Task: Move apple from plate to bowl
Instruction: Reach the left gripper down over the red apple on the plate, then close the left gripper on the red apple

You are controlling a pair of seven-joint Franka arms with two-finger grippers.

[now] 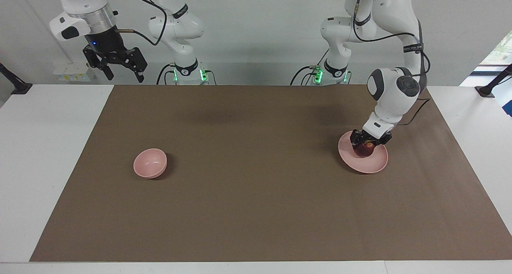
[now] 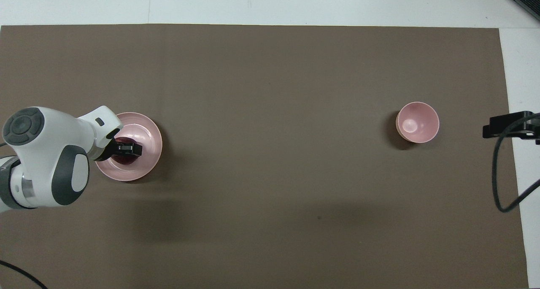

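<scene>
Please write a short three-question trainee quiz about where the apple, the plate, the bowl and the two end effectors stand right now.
1. True or false: the apple lies in the bowl.
2. Which end effector is down at the apple? A) left B) right
3. What holds the apple?

Key:
1. False; the bowl is empty.
2. A; the left end effector is at it, while the right end effector waits raised at its own end.
3. The plate.
</scene>
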